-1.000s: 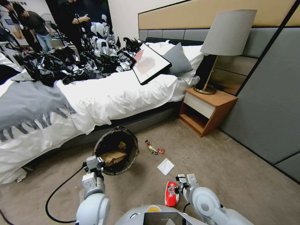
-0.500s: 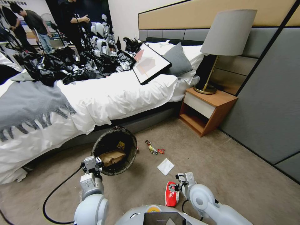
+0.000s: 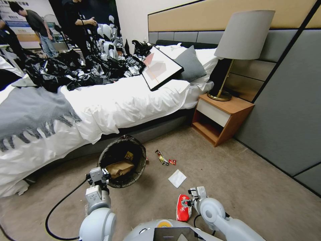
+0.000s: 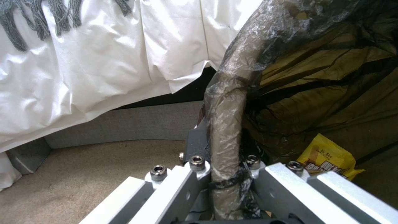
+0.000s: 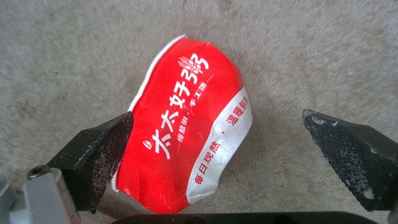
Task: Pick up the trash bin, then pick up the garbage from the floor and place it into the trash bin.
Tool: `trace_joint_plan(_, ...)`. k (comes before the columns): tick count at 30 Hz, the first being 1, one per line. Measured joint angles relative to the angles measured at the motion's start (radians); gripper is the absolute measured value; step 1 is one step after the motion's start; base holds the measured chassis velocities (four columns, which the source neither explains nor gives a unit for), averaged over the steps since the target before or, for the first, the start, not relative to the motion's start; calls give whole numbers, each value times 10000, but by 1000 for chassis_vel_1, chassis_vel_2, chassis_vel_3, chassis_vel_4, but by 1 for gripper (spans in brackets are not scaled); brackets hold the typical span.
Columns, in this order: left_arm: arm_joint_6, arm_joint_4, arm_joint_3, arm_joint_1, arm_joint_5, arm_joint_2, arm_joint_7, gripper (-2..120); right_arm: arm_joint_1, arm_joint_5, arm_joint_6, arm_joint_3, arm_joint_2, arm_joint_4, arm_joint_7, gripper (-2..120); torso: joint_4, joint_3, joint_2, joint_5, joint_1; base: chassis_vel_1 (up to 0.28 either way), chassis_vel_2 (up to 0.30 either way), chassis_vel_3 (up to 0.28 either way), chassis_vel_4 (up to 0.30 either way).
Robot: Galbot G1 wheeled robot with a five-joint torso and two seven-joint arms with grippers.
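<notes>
The right claw (image 5: 215,137) hung spread over the red packet (image 5: 186,130), one pad above the packet's edge and the other well clear over bare carpet. In the head view that claw (image 3: 188,200) sat at lower centre, just right of the packet (image 3: 183,207), which lay flat on the floor. Against the frames from a second earlier, the right arm had lowered toward the floor and the claw had come closer to the packet; the packet itself had not moved. That suggests the grasp was lined up but not yet made.

The left claw (image 4: 226,174) was pinched on the bagged rim of the bin (image 4: 232,102), as before. In the head view the bin (image 3: 142,160) sat low and left of centre, tilted toward the camera beside the bed (image 3: 117,103), with a brown bag (image 3: 121,167) and a yellow packet (image 3: 129,155) inside.

A white sheet (image 3: 177,178) and small wrappers (image 3: 164,158) lay on the carpet past the red packet, so several pieces remained to collect.
</notes>
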Motion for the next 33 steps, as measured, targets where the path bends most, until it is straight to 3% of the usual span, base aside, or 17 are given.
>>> trace_joint_plan(6,-4,6,-27,3,0,18,-2,0,13,-232,2,-49,137,-254,-178,100,-1,0,0,0,0,0,0,0,0)
trace_joint_plan(13,-11,6,-45,13,0,26,-16,0,63,-352,6,-181,323,-491,-297,91,0,0,0,0,0,0,0,0,0)
trace_joint_plan(17,-12,5,-39,17,3,25,-25,0,31,-419,6,-249,409,-563,-361,80,0,0,0,0,0,0,0,0,0)
trace_joint_plan(29,-13,-11,-39,-25,-9,29,-30,0,-24,-853,8,-250,511,-653,-558,30,0,0,0,1,0,0,0,0,0)
trace_joint_plan(33,-13,-10,-42,-25,-18,32,-31,0,-36,-969,8,-221,508,-665,-612,22,0,0,0,0,0,0,0,0,0)
